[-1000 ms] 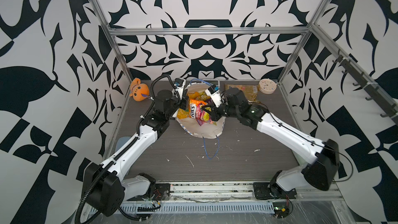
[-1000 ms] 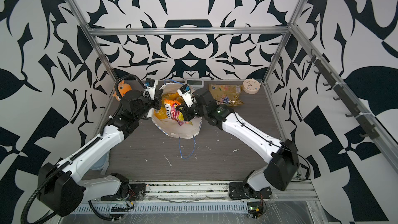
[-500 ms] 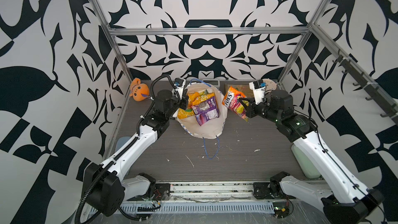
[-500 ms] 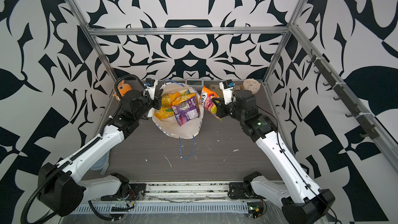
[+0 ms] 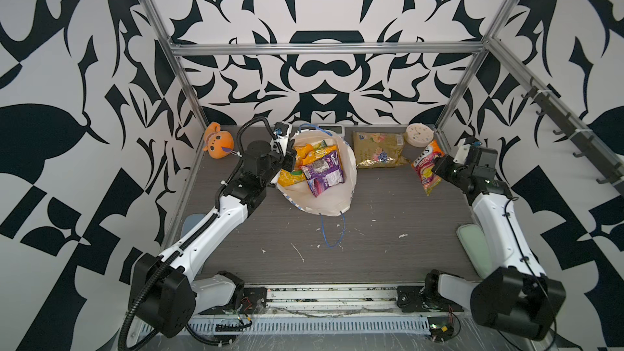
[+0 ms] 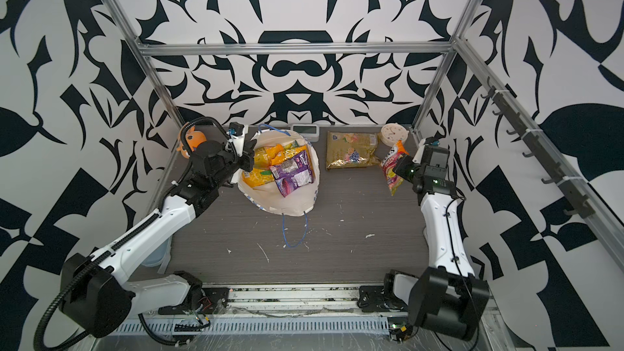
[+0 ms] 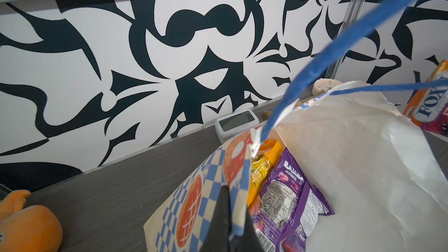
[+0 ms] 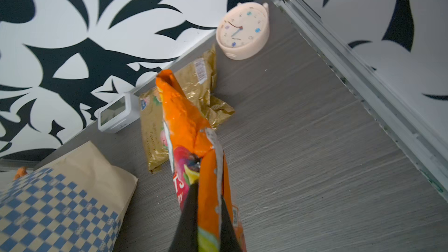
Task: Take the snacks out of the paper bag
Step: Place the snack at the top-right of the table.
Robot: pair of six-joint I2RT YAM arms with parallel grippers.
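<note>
Where the snacks are found: the purple packet (image 5: pixel 322 173) and the orange-yellow packets (image 5: pixel 290 177) lie inside the paper bag (image 5: pixel 324 202), at the far centre of the surface (image 5: pixel 371 231). The gold packet (image 5: pixel 376 150) is laid flat just right of the bag. The orange-pink FOX'S packet (image 5: pixel 426 168) is held above the far right, near the clock (image 5: pixel 418 134).
Right jaws: pinched on the side edge of the FOX'S packet.
Left jaws: pinched on the bag's checkered rim at its left side, so the mouth is held open.
Handling: the packets are judged light, thin, crinkly and slippery, with crushable contents.
Hold point: a sealed end or corner is judged best, since the flat faces would slide.
Uppermost in bag: the purple packet, with one end exposed.
Bag: soft paper, judged easily torn or toppled if the rim is dragged.
</note>
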